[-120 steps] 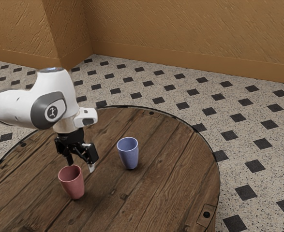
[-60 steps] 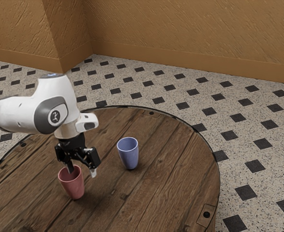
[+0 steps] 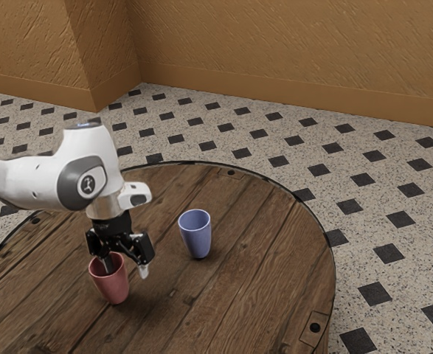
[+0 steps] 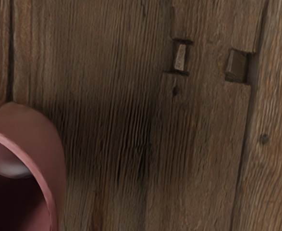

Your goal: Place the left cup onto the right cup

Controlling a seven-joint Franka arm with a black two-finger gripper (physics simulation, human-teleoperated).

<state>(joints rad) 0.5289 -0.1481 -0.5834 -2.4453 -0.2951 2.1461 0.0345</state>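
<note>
Jaws released, straddling the rim of the upright pink cup [image 3: 113,285], 1 inside, 1 outside, blue cup [image 3: 195,234] off toward the exterior view's right.

The exterior camera stood high off the round wooden table [image 3: 260,243], beyond its edge at the exterior view's six o'clock. It looked down at a slant across the top toward the room's corner at eleven o'clock. It sat far enough back to take in most of the tabletop, the tiled floor [image 3: 349,155] and the wall [image 3: 290,44]; the arm [image 3: 39,181] entered from nine o'clock. The wrist camera rode on the hand, faced straight down and hung very close to the planks, beside the pink cup [image 4: 35,154]. Both views shared that pink cup [image 3: 113,284] and the wood beside it.
</note>
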